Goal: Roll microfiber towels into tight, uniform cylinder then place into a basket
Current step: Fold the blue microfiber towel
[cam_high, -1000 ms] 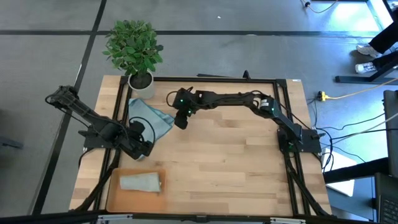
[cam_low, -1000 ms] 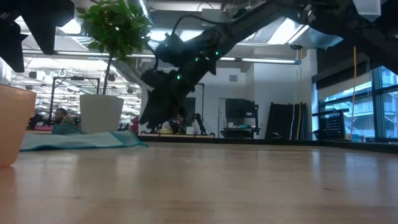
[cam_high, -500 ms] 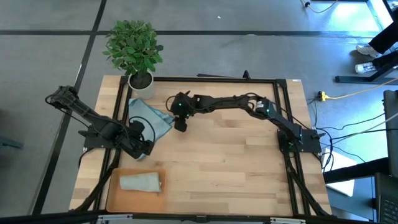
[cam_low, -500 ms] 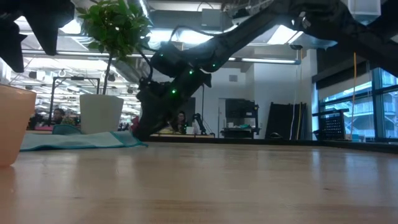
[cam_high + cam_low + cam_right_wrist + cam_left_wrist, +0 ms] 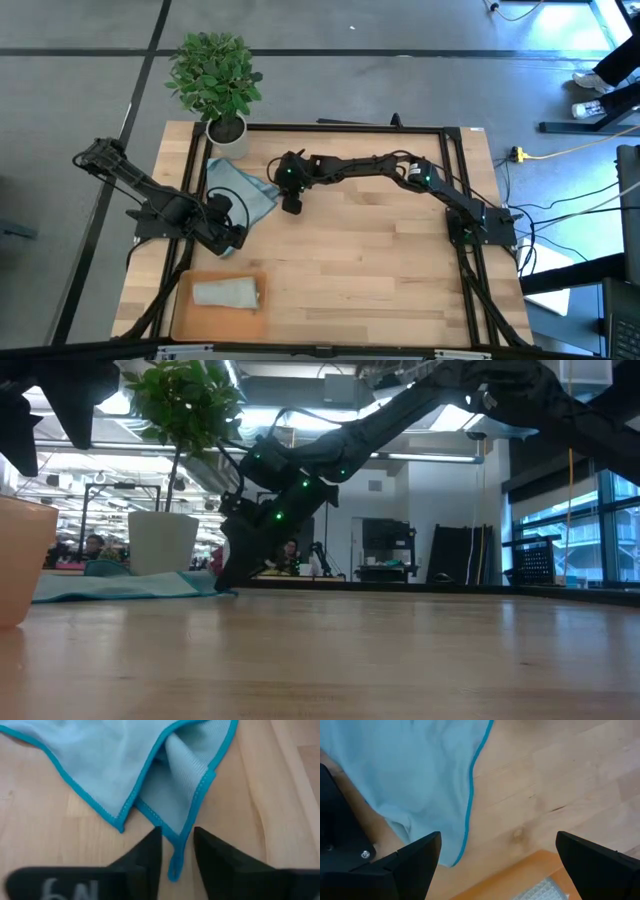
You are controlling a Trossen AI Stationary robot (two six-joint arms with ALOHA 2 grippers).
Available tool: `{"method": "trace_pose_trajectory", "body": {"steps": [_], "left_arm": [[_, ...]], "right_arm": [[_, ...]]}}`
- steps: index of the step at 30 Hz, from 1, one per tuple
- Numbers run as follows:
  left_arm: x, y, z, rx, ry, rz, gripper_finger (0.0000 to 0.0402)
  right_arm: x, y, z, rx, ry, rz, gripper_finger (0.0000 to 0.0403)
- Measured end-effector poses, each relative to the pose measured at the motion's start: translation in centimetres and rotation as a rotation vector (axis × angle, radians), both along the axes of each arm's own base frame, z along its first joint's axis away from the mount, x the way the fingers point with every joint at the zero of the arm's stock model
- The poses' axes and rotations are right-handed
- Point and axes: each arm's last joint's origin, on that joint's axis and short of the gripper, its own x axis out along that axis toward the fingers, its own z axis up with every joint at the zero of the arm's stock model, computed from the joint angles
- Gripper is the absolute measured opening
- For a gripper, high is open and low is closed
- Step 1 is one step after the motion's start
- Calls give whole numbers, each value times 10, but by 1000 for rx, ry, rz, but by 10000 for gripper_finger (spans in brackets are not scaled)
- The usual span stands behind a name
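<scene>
A light blue towel [image 5: 240,190] lies spread and rumpled on the wooden table at the far left, with one corner folded over itself [image 5: 185,785]. My right gripper [image 5: 291,205] is down at the table by the towel's right corner. It is closing, and its fingers stand on either side of the corner's hemmed tip [image 5: 174,865]. My left gripper [image 5: 228,238] hangs open above the towel's near edge [image 5: 470,795]. A pale grey-green rolled towel [image 5: 227,292] lies in the orange basket [image 5: 185,315] at the near left.
A white plant pot [image 5: 227,130] with a leafy plant stands at the far left corner, just behind the towel. Black frame rails [image 5: 350,127] run along the table's edges. Bare wood stretches over the middle and right of the table [image 5: 380,260].
My right gripper has come down to the table at the blue towel's right corner, and its wrist has rolled a little. The towel lies as before.
</scene>
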Motion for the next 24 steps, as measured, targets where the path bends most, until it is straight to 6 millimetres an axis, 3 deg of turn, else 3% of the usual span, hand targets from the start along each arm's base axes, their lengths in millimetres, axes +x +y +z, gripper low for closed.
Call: {"method": "trace_pose_trajectory", "body": {"steps": [5,11,16,24], "left_arm": [[0,0,0,0,0,-1,382],[0,0,0,1,0,-1,382],[1,1,0,34,-15,-11,382],[11,1,5,272,-137,-216,382]], "right_arm": [[0,0,0,-1,-1,9,13],[-3,-1,3,9,15,27,5],[-7,-13,38,11,26,8,3],[-8,-21,92,74,44,-9,2]]}}
